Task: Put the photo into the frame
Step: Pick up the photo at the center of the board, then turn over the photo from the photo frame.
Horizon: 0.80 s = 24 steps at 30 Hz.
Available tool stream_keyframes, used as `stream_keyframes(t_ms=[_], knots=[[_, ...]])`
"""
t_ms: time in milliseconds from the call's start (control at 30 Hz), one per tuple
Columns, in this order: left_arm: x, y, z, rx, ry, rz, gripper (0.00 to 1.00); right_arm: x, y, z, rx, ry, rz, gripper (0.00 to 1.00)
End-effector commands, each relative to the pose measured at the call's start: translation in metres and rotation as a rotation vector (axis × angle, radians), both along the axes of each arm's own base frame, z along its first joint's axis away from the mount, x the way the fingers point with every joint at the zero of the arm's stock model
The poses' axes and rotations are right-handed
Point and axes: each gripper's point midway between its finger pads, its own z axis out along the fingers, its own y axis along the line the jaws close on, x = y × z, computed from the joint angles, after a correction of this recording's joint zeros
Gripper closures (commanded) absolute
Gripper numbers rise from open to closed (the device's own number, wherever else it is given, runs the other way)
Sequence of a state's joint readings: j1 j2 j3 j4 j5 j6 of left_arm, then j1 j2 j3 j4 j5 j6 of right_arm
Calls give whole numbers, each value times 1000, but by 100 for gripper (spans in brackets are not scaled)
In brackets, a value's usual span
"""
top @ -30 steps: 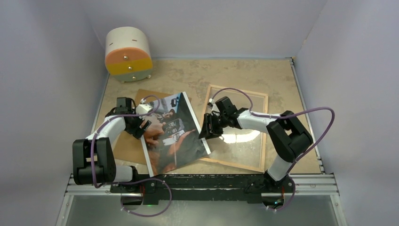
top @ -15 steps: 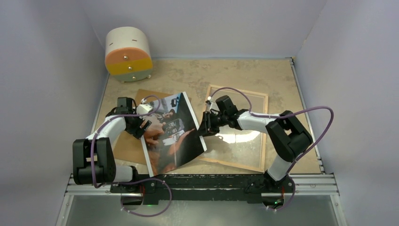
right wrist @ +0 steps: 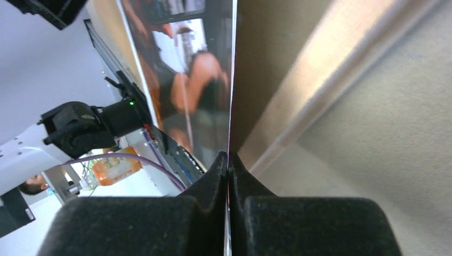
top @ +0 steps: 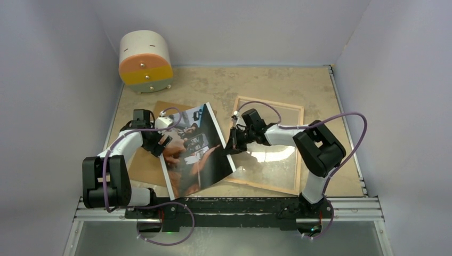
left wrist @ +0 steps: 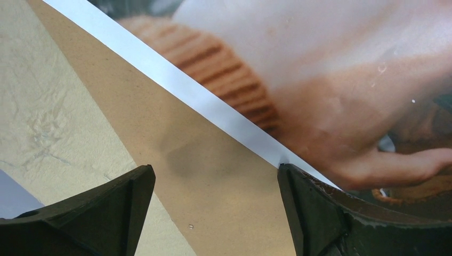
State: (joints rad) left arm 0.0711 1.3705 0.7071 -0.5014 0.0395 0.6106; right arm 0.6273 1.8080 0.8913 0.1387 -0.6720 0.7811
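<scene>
Top view. We find the photo point(top: 194, 152) print side up and tilted, at about 7 o'clock from the centre of the tabletop point(top: 213, 85). Its left part lies on a brown board point(top: 145, 164). Its 3 o'clock edge reaches over the left rim of the frame point(top: 272, 172). The frame lies flat at 4 o'clock, its pane catching the light.

The right hand point(top: 236, 143) is clenched on the photo's 3 o'clock edge. In its wrist view the pads point(right wrist: 202, 213) meet on the thin sheet, seen edge-on.

The left hand point(top: 162, 143) is released, its fingers point(left wrist: 106, 213) spread at the photo's 9 o'clock edge. One is over the board, the other at the white border. We cannot tell whether either touches.

A round white box point(top: 145, 60) with orange and yellow bands sits at 11 o'clock.
</scene>
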Motion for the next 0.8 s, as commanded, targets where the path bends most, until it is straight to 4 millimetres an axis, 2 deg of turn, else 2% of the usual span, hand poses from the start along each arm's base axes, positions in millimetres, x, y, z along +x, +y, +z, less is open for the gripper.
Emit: stream_keyframes(t_ms=[0, 133, 233, 333, 433, 500, 567, 633, 700, 733, 767], knots=[[20, -1, 14, -9, -51, 28, 7, 20, 12, 56, 60, -150, 25, 100], [48, 1, 73, -16, -167, 70, 6, 35, -2, 109, 18, -291, -6, 100], [67, 2, 112, -27, -231, 114, 5, 56, -33, 149, -61, -421, -91, 100], [79, 0, 134, -50, -245, 134, 5, 77, -90, 195, -236, -548, -218, 100], [82, -8, 140, -94, -252, 116, 4, 96, -171, 243, -509, -689, -467, 100], [81, -10, 140, -104, -254, 107, 4, 95, -215, 284, -623, -793, -607, 100], [79, -12, 136, -111, -247, 99, 4, 89, -244, 323, -708, -882, -670, 100], [76, -13, 132, -114, -241, 93, 3, 83, -255, 350, -751, -928, -665, 100], [75, -13, 129, -111, -241, 91, 3, 82, -239, 366, -687, -932, -593, 100], [75, -12, 127, -109, -243, 96, 3, 83, -221, 370, -622, -919, -536, 100], [75, -12, 126, -109, -242, 99, 3, 87, -204, 364, -600, -894, -478, 100]])
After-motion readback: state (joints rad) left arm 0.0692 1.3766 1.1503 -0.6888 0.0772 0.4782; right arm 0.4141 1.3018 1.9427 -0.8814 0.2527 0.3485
